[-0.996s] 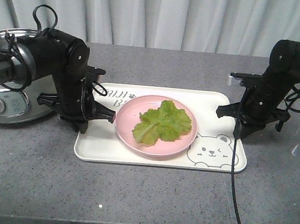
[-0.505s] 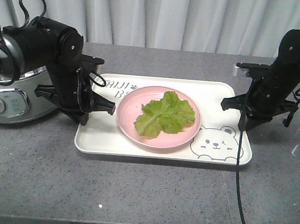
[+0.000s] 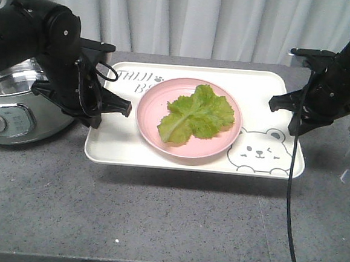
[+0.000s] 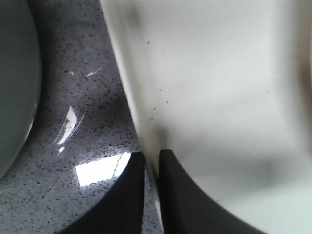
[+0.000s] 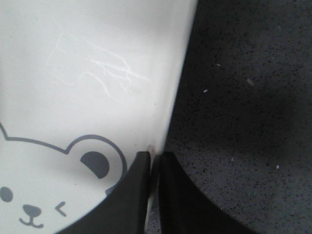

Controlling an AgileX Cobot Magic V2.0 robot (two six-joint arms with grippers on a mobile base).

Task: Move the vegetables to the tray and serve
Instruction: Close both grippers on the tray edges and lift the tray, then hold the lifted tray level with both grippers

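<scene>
- The left end effector (image 4: 152, 155) is shown narrowed almost to closing. Its two dark fingers pinch the left rim of the tray (image 3: 118, 154), and only the thin rim is seen between them in the left wrist view.
- The right end effector (image 5: 155, 156) is likewise drawn in to a slit. It is clamped on the tray's right rim, just beside the ear of the bear drawing (image 3: 261, 153).
- The tray is gripped at its two opposite short edges, one by each arm. The load is thereby shared and the surface is kept level.
- A band of shadow lies beneath the tray's near edge, from which it is judged that the tray is carried clear of the desk (image 3: 155, 226).
- The lettuce leaf (image 3: 197, 114) is seen lying flat on the round pink plate (image 3: 148, 126), which stands at about the middle of the tray. The central position is judged to keep the weight even between the two grips.
- A cooker (image 3: 6, 115) stands on the desk at the left, beyond the left arm and apart from the tray.
- A black cable (image 3: 288, 207) hangs from the right arm, past the tray's near right corner and down over the desk.
- The transfer step is judged complete and the serving step in hand.
- Because each hold is only a pinch on a thin rim, unequal motion of the arms could tilt the tray and set the plate sliding.
</scene>
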